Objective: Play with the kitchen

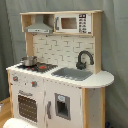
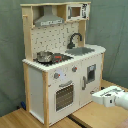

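Observation:
The kitchen [image 1: 60,65] is a tall white and light-wood toy, seen in both exterior views [image 2: 60,60]. It has a grey hood [image 1: 39,26], a microwave cabinet [image 1: 74,23], a black faucet [image 1: 84,59] over a grey sink [image 1: 72,74], and a metal pot [image 1: 29,61] on the stovetop [image 1: 42,66]. The oven door [image 2: 64,96] looks closed. In the second exterior view my gripper [image 2: 98,96] comes in from the lower right, white, low in front of the kitchen's cabinet door [image 2: 91,75] and apart from it.
A grey-green curtain [image 1: 115,45] hangs behind the kitchen. The toy stands on a wooden tabletop [image 2: 95,117]. A rounded counter end [image 1: 102,79] juts out beside the sink.

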`<move>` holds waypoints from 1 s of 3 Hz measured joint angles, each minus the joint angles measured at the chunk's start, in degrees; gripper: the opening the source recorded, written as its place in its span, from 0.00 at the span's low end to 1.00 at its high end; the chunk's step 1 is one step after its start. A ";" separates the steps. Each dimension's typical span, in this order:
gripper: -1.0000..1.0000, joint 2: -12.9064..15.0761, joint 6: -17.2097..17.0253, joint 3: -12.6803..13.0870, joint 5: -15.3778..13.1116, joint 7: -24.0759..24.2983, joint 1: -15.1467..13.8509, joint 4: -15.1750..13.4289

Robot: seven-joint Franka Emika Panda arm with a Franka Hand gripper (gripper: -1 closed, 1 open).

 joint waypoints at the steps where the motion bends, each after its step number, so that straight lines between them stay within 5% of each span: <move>1: 1.00 -0.04 -0.07 -5.35 -0.31 -1.98 0.09 0.52; 3: 1.00 0.19 1.49 -12.82 -0.88 -11.54 -2.38 0.84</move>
